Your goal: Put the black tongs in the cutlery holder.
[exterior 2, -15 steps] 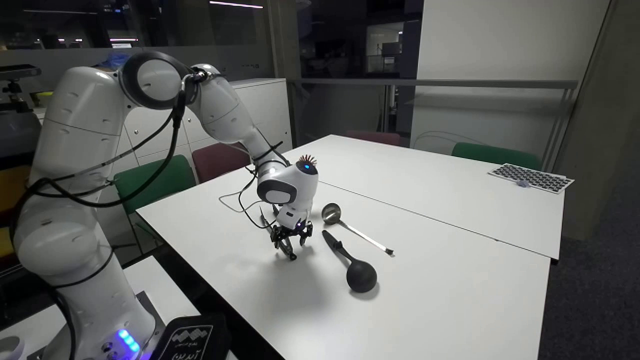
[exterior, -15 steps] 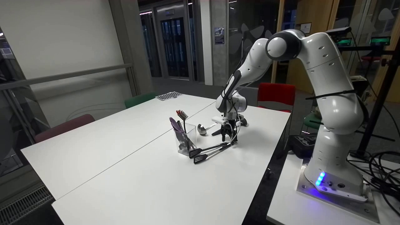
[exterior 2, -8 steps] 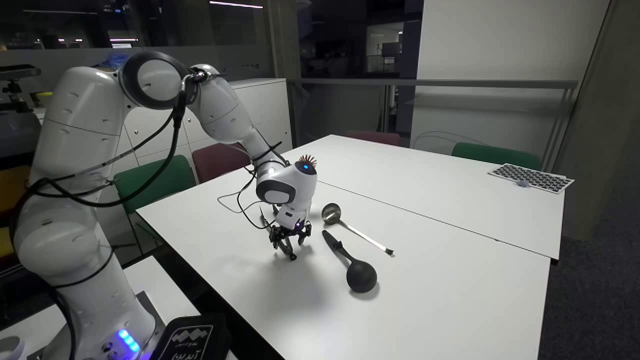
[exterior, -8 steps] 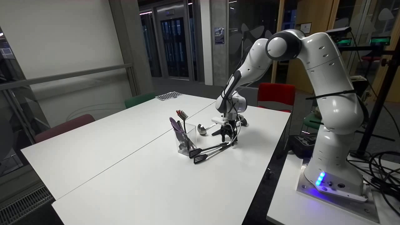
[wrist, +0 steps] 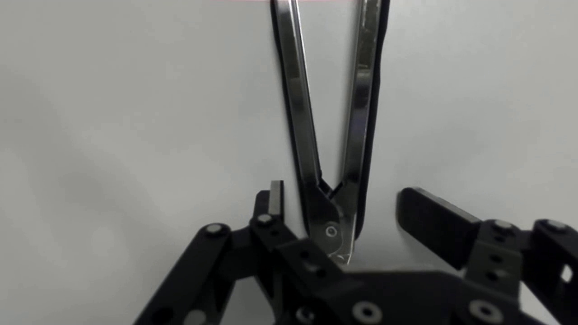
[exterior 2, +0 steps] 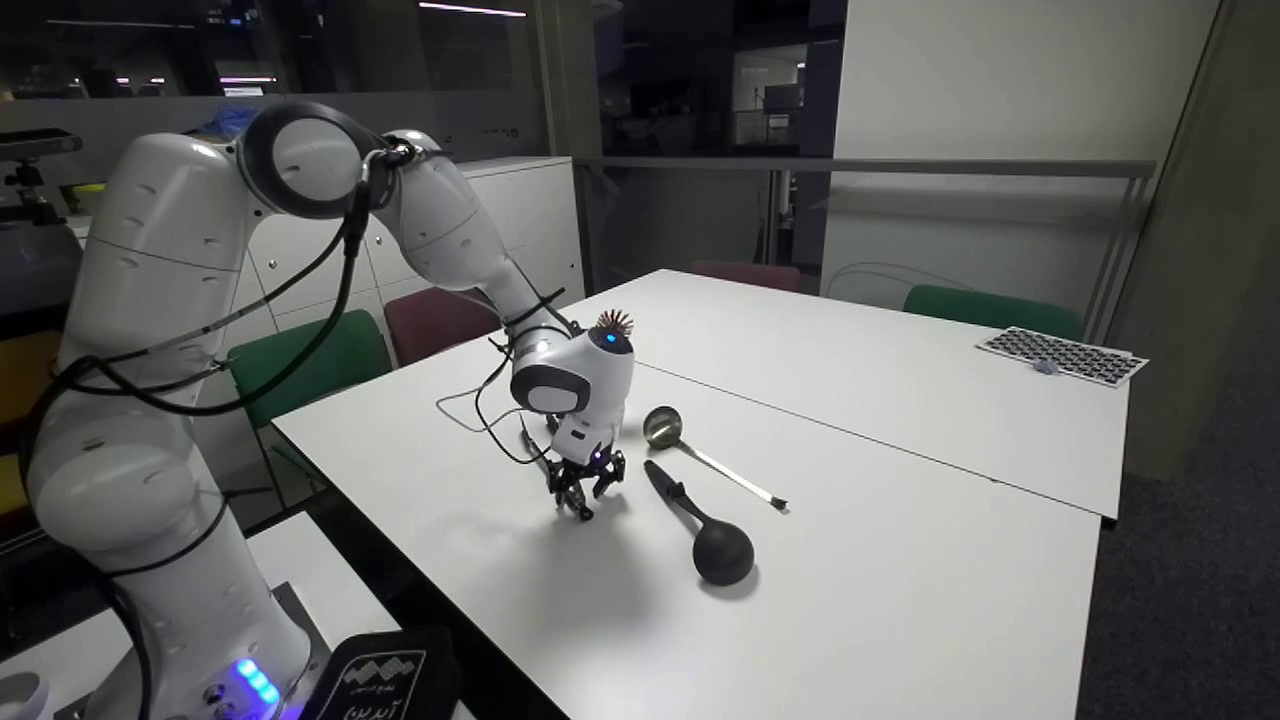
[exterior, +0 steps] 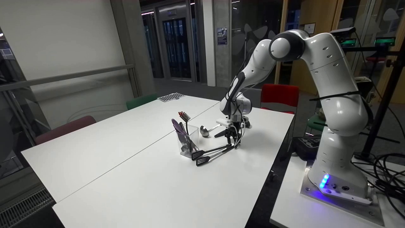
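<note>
The black tongs [exterior: 215,149] lie spread on the white table, slotted heads beside the holder. Their joined end [exterior 2: 586,514] lies under my gripper. The wrist view shows both tong arms [wrist: 303,122] meeting at a riveted hinge. My gripper [wrist: 342,194] is open, with one finger on each side of the hinge end and a gap on both sides; it points down, close to the table [exterior: 233,142] [exterior 2: 590,492]. The clear cutlery holder [exterior: 194,133] stands upright with a brush and purple-handled utensils in it. In an exterior view the arm hides it; only brush bristles [exterior 2: 614,322] show.
A black ladle [exterior 2: 723,553] lies close to the gripper. A steel ladle [exterior 2: 663,428] lies behind it, also seen beyond the holder [exterior: 204,131]. A keyboard-like panel [exterior 2: 1062,355] lies at the far table edge. A loose cable [exterior 2: 490,425] hangs by the wrist.
My gripper has moved down slightly and shifted a little, so its fingers sit lower around the tongs' hinge end. The tongs and the holder have not moved.
</note>
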`<state>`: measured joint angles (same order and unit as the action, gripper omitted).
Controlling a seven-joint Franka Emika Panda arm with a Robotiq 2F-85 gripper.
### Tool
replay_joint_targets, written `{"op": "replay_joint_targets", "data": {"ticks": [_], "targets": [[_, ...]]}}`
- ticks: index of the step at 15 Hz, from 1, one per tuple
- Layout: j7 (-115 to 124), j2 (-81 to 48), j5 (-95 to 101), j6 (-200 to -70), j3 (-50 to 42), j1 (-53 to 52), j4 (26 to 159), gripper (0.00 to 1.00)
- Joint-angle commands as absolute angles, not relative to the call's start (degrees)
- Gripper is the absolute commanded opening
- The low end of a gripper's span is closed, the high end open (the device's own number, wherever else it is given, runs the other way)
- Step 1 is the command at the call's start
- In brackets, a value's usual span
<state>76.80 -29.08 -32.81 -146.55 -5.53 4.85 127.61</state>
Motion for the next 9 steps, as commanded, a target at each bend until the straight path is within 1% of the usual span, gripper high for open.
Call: {"op": "replay_joint_targets", "data": {"ticks": [1,3,4,6,8,9], "targets": [[74.8,-26.4,-34.2,-148.6,-5.4,6.1,130.8,0.55],[74.8,-25.8,-34.2,-148.5,-5.5,6.4,131.1,0.53],[74.8,-25.6,-34.1,-148.5,-5.6,6.4,131.2,0.33],[74.8,-25.0,-34.1,-148.6,-5.8,6.6,131.5,0.23],[74.6,-24.1,-34.3,-148.8,-5.8,6.9,131.9,0.09],[74.6,-23.5,-34.3,-148.8,-5.9,7.0,132.2,0.08]]}}
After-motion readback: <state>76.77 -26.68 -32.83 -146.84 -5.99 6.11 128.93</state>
